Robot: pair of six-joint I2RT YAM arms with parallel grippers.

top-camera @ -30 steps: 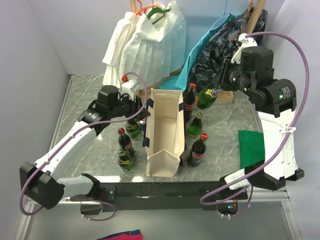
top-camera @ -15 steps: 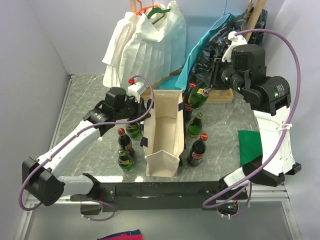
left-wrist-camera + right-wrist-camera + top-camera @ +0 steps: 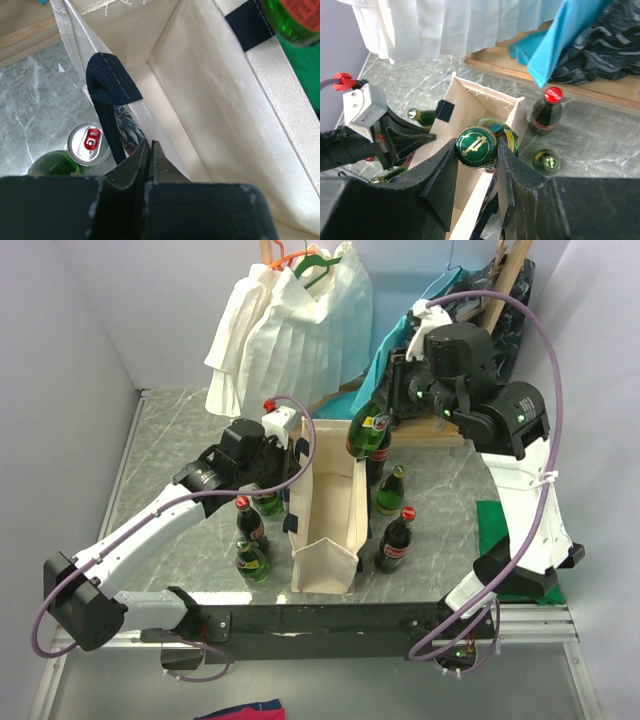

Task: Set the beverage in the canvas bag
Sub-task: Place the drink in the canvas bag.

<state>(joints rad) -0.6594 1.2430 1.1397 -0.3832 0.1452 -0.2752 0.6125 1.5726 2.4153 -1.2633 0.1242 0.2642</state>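
The cream canvas bag (image 3: 345, 498) with navy handles stands open-topped mid-table. My left gripper (image 3: 291, 464) is at its left rim beside the handle (image 3: 106, 80). In the left wrist view the gripper (image 3: 150, 145) is shut, pinching the bag's left wall (image 3: 215, 90). My right gripper (image 3: 392, 408) is shut on a green glass bottle (image 3: 368, 433) by its neck. It hangs tilted above the bag's far right rim. The right wrist view shows my right gripper (image 3: 476, 150) clamping just under the gold-marked green cap (image 3: 476, 142), over the bag (image 3: 470, 105). The bottle's base (image 3: 295, 17) shows at the left wrist view's top right.
Cola bottles (image 3: 396, 540) (image 3: 250, 523) and green bottles (image 3: 390, 490) (image 3: 250, 560) stand on both sides of the bag. A can (image 3: 89, 143) sits just outside its left wall. A white pleated garment (image 3: 290, 330) and teal cloth (image 3: 400, 350) hang behind. A green cloth (image 3: 495, 530) lies right.
My left gripper closed on the bag's left rim. The right arm swung left with the green bottle, from beside the bag to above its far right rim.
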